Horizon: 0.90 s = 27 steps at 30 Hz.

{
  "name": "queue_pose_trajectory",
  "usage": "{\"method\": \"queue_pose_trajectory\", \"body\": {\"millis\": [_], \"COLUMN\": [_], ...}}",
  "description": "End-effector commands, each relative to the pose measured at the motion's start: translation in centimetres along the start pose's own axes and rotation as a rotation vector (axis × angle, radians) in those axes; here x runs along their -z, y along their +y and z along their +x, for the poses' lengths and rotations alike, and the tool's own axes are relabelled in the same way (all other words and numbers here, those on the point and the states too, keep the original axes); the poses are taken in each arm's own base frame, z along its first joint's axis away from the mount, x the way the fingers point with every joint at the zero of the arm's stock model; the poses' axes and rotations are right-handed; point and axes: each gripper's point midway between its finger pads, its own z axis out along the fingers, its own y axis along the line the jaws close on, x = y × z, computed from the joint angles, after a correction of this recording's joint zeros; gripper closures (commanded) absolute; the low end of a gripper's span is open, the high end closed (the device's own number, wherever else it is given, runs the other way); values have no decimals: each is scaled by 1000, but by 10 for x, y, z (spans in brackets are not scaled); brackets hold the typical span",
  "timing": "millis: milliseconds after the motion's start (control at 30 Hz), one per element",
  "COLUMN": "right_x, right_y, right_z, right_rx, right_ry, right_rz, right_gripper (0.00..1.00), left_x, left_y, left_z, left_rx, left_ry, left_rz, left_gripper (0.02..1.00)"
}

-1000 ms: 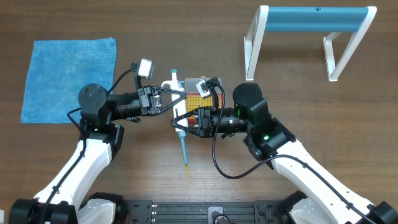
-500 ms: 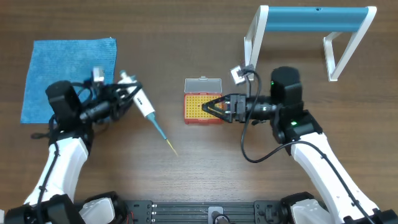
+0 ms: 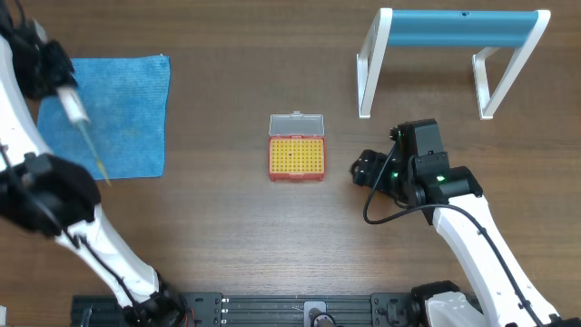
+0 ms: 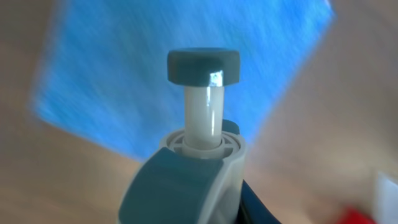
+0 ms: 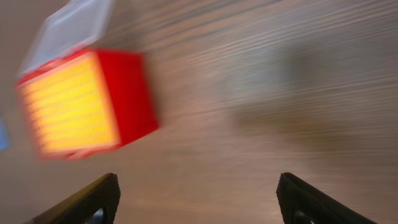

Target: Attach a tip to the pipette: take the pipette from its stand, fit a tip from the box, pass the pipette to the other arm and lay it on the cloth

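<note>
Left gripper (image 3: 54,78) is raised at the far left, closed round the white-and-grey pipette (image 3: 74,107). Its fingers are mostly hidden behind the pipette body in the wrist view, so the grip is judged from the carry. The pipette hangs tilted above the square blue cloth (image 3: 127,109), not yet laid on it. Grey plunger cap (image 4: 203,65) faces the wrist camera; thin yellowish tip (image 3: 98,162) points down and towards the near side.

Right gripper (image 5: 198,205) is low over the wooden table (image 3: 227,236), just right of the red box of yellow tips (image 3: 297,156). Jaws are spread wide, with nothing in them.

Risks:
- Letting go from this height could bounce the pipette or knock the tip loose.
- Tip-first contact could bend or strip the tip.
- The pipette sits over the cloth's left side, so a crooked descent may land it partly on bare wood.
</note>
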Motion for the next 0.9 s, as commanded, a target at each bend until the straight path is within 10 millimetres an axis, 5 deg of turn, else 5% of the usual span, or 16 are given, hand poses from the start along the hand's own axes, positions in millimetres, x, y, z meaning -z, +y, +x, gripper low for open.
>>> {"method": "queue_pose_trajectory", "body": {"millis": [33, 233, 400, 667, 900], "right_x": [12, 9, 7, 7, 7], "right_y": [-12, -2, 6, 7, 6], "right_z": [-27, -12, -5, -5, -5], "right_rx": [-91, -148, -163, -199, -202], "right_ry": [-127, -69, -54, -53, -53], "right_rz": [104, 75, 61, 57, 57], "right_gripper": [178, 178, 178, 176, 176], "left_x": [-41, -118, -172, -185, -205], "left_y": [17, -13, -9, -5, -8], "left_z": [-54, -58, -45, -62, -48], "left_rx": [-151, -376, -411, -428, -430], "left_ry": [-83, 6, 108, 50, 110], "left_rz": [-189, -217, -210, -230, -192], "left_gripper": [991, 991, 991, 989, 991]}}
